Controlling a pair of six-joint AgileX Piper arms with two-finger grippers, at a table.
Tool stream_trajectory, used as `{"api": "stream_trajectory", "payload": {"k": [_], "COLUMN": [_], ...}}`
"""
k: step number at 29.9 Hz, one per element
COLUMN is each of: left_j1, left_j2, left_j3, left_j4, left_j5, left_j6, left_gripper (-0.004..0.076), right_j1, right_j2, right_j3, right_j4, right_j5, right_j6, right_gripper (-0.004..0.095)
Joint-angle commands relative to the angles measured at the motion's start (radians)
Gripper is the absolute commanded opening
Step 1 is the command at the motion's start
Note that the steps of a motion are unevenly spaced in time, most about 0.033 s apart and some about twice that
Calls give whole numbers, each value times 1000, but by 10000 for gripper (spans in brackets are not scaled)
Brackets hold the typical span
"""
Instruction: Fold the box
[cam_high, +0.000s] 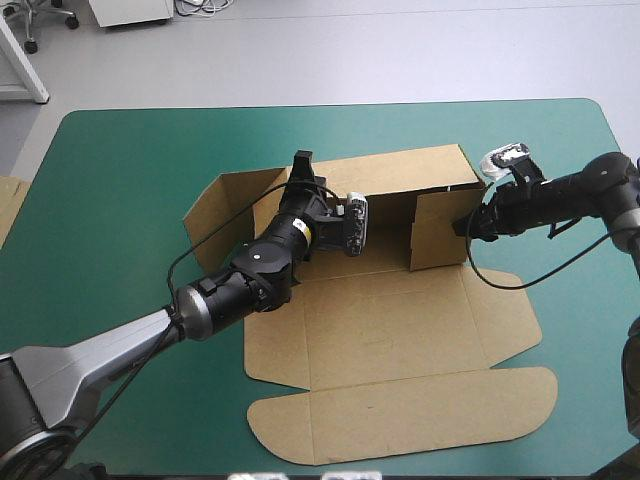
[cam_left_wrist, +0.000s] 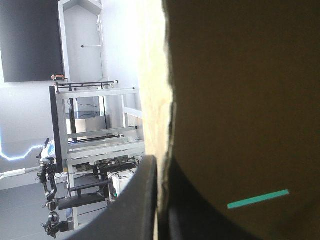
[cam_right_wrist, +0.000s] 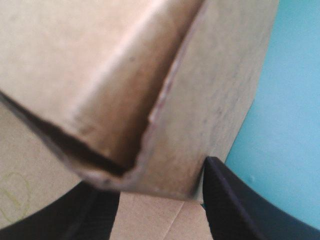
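At the middle of the teal-green cover (cam_high: 130, 170) lies the box (cam_high: 390, 330) — base and rounded lid (cam_high: 400, 415) flat, far wall (cam_high: 400, 172) raised, a short flap (cam_high: 440, 232) standing at its right end. The left gripper (cam_high: 302, 168) sits on the far wall's top edge near its left end, jaws all but closed, pinching the wall. The right gripper (cam_high: 468, 226) is at the box's right corner, jaws wide — the folded corner stands between its black fingers (cam_right_wrist: 240, 205). Well left of the box, more board (cam_high: 8, 205) shows at the cover's edge.

A robotics lab: a table (cam_high: 130, 170) with a teal-green cover stands on a bare grey floor (cam_high: 350, 50), with a wheeled chair base (cam_high: 45, 18), a white cabinet (cam_high: 130, 10) and a white metal rack (cam_left_wrist: 100, 145) nearby.
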Motion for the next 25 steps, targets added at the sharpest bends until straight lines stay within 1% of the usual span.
{"api": "stream_trajectory", "payload": {"k": [1,3,5,7,9,13,17,19,21,25], "left_j1": [-7,-7,-7,-7,-7,-7,-7,-7,-7,-7], "left_j2": [-36,-36,-36,-36,-36,-36,-36,-36,-36,-36], "left_j3": [-24,-24,-24,-24,-24,-24,-24,-24,-24,-24], "left_j4": [19,19,19,19,19,19,19,19,19,19], "left_j5": [-23,-23,-23,-25,-25,-25,-25,-25,-25,-25], "left_j6": [-19,-32,-34,-35,-35,-36,-36,-36,-36,-36], "left_gripper": [-10,-10,-10,-10,-10,-10,-10,-10,-10,-10], "right_j1": [1,1,1,11,31,103,172,184,188,188], "right_j2": [-86,-108,-124,-136,-150,-170,-177,-180,-180,-180], "right_j3": [54,119,173,215,243,285,304,310,310,310], "right_j4": [119,183,241,282,284,289,285,285,277,277], "right_j5": [-95,-147,-176,-217,-278,-435,-580,-613,-616,-609], "right_j6": [-21,-75,-118,-152,-167,-190,-195,-193,-186,-181], "right_gripper": [462,462,462,462,456,455,419,408,385,292]}}
